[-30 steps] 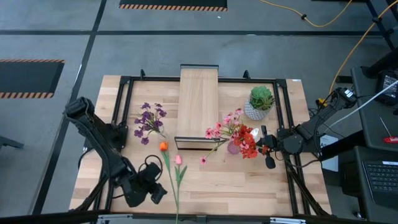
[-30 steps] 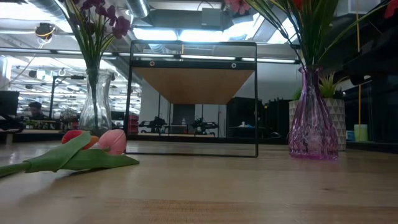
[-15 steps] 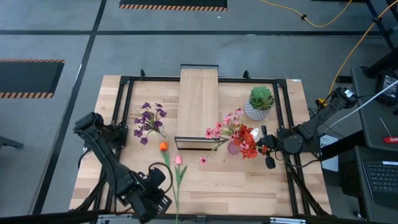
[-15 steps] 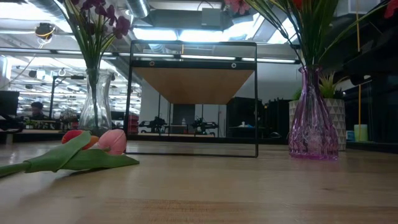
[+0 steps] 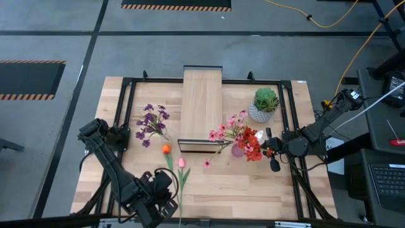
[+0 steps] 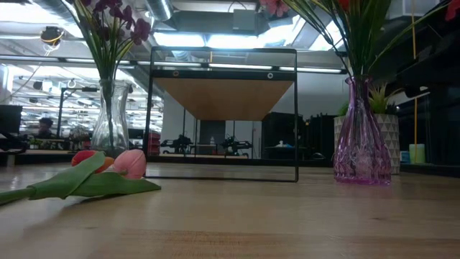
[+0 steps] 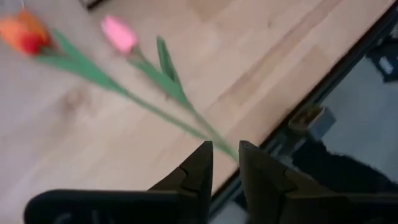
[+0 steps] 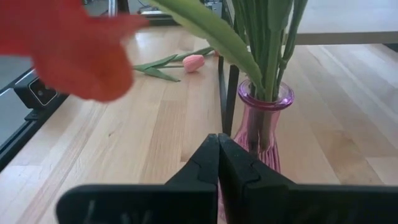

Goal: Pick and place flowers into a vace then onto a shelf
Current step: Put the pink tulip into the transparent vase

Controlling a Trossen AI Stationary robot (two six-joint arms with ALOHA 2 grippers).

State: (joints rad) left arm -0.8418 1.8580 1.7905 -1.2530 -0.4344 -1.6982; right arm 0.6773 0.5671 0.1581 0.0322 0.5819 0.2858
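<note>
An orange tulip and a pink tulip lie flat on the table, their green stems running toward the near edge. My left gripper hovers over the stem ends near that edge, open by a narrow gap and touching nothing. Purple flowers stand in a clear vase. Pink blossoms and red blooms stand in a pink vase. My right gripper is shut, just right of the pink vase. The light-wood shelf stands mid-table.
A round green plant in a white pot stands right of the shelf, behind the pink vase. A dark frame rims the table. Bare wood lies between the tulips and the pink vase. A person sits far off in the room.
My left arm has raised its gripper a little over the stem ends of the two tulips, and has turned as it went. The flowers, the vases and my right arm have kept still.
</note>
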